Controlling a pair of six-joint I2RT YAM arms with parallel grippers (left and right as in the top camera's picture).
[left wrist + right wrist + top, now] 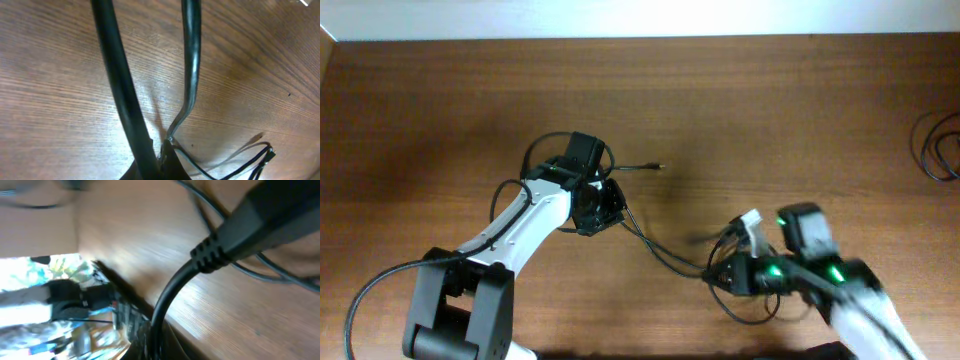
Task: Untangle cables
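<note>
The cables are thin black cords strung across the brown table between my two grippers. One loose end with a small plug lies right of the left wrist. My left gripper is shut on the cords. In the left wrist view two black cords run up from the closed jaws, and a thin cord with a plug lies at the lower right. My right gripper is shut on a black cord whose moulded plug shows close up. That cord runs into the jaws. A loop hangs below them.
Another bundle of black cords lies at the table's far right edge. A small white piece sits just above the right gripper. The table's edge runs close by the right gripper, with blurred clutter beyond it.
</note>
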